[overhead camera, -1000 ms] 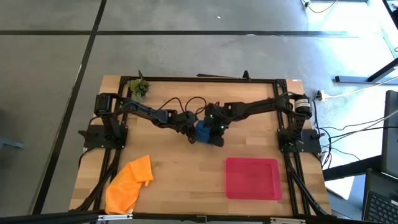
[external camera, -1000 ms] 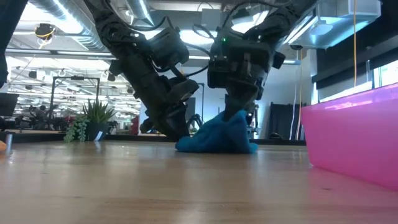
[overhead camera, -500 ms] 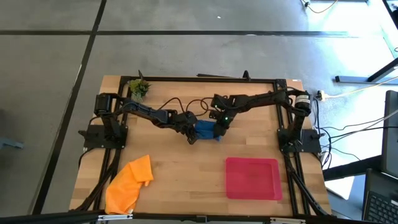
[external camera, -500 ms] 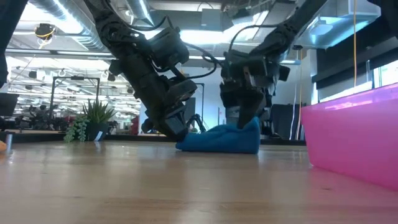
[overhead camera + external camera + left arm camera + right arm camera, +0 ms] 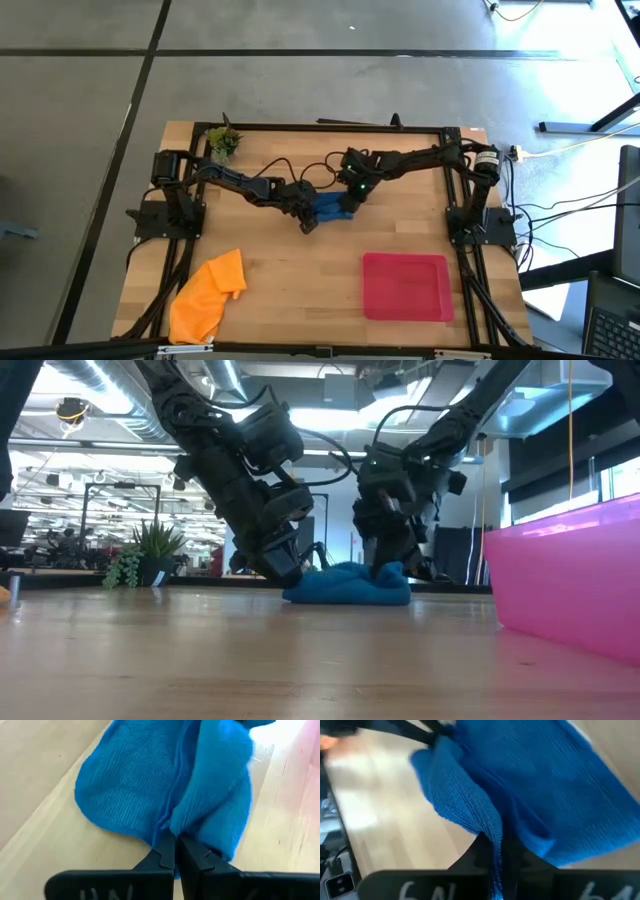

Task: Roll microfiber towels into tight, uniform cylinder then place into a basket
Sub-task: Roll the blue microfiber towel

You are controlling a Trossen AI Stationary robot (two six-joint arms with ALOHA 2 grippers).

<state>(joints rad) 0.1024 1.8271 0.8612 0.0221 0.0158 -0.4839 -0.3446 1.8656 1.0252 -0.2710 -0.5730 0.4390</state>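
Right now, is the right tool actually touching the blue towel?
Touching. In the right wrist view the right tool is shut with a fold of the blue towel pinched between its fingers; the low view shows it down on the towel too.

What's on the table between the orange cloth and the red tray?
Nothing. In the high view, only bare wooden table shows between the orange cloth and the red tray. The blue cloth lies farther back, outside that stretch.
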